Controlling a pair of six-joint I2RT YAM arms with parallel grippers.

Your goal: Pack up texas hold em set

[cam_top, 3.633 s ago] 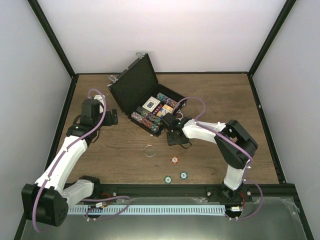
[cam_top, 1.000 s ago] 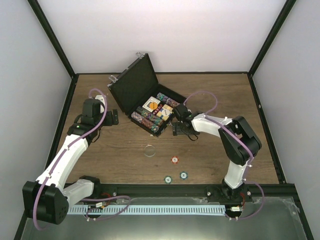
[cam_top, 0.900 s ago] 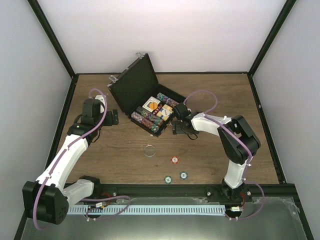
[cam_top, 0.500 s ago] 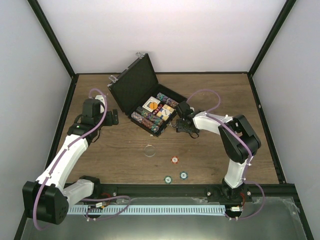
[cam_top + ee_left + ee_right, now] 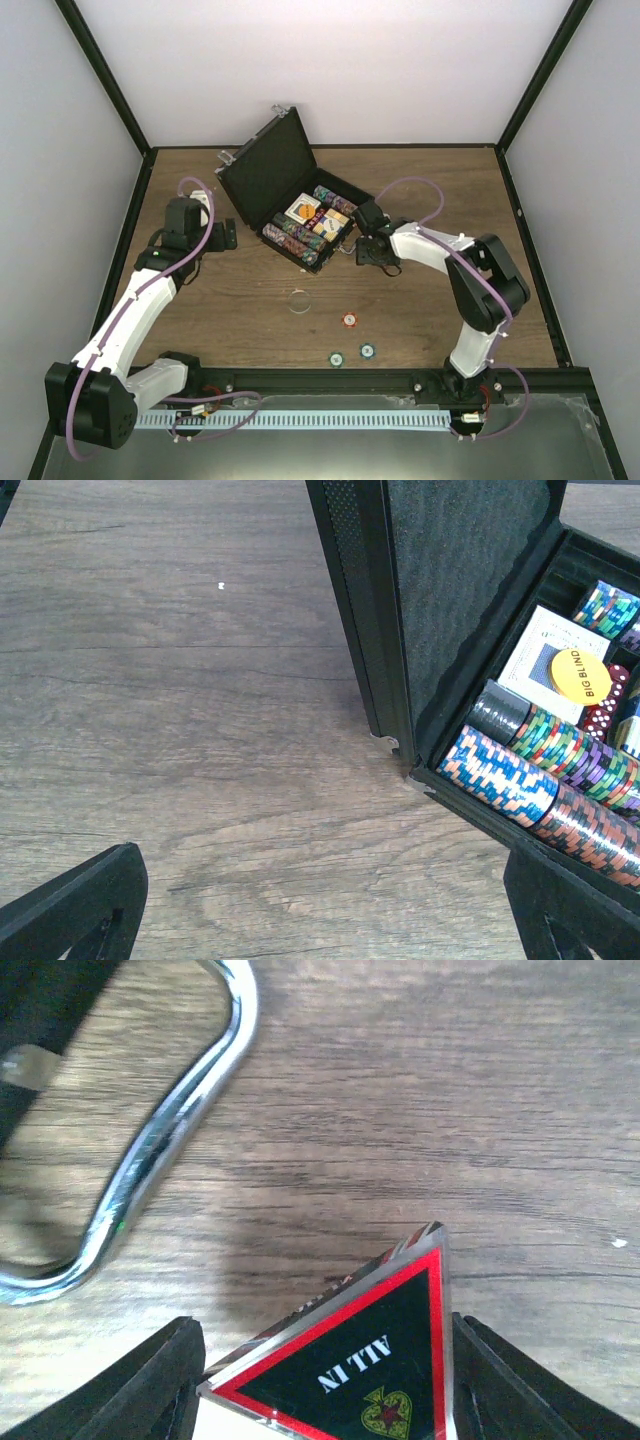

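Right gripper (image 5: 366, 252) clamped on the triangular marker (image 5: 352, 1360), and the open briefcase (image 5: 262, 178) sits just upper left, handle (image 5: 160, 1150) right beside the marker. Left gripper (image 5: 320, 920) hangs wide open, farther off.

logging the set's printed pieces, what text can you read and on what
"BIG BLIND": yellow round button in the briefcase.
"ALL IN", upside down in the right wrist view: triangular marker.
Card deck under the button: print too small to read.

Bright, even, diffuse light; soft shadows; chrome handle (image 5: 165, 1132) slightly blurred, glinting.
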